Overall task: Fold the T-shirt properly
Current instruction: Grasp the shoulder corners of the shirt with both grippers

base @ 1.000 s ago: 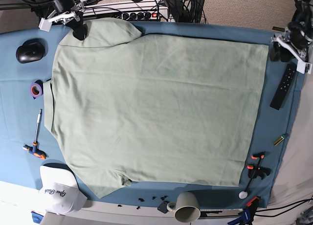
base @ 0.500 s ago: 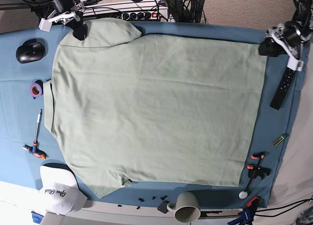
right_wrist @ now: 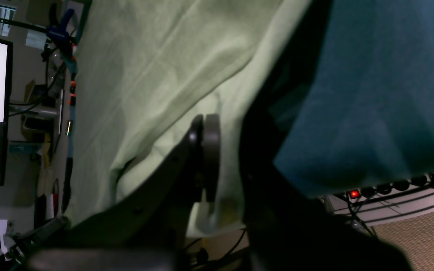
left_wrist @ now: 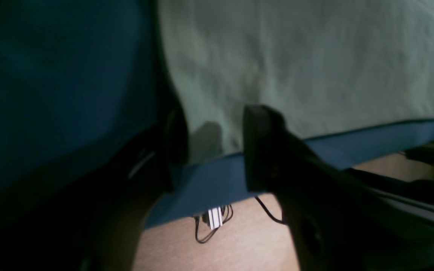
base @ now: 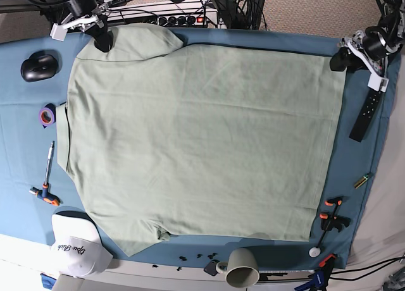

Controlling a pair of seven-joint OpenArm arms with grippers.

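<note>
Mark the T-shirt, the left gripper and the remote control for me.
T-shirt (base: 202, 139): base view, middle of the flat back panel.
Left gripper (left_wrist: 213, 150): left wrist view, gap between its open fingertips, over the shirt's corner.
Remote control (base: 366, 117): base view, middle of its black body.

The T-shirt (base: 202, 139) is a large pale sage-green garment spread flat and unfolded across the tabletop (base: 19, 145), which is draped in blue. Its plain side faces up, with only faint creases running across the body. The neck end lies toward the left of the base view, the straight hem toward the right. One short sleeve points to the far edge at upper left, the other to the near edge at lower left, its tip slightly rumpled. In the right wrist view the sleeve fabric (right_wrist: 156, 75) shows soft diagonal folds, and the fabric by the fingertips is bunched close to the tabletop's edge
</note>
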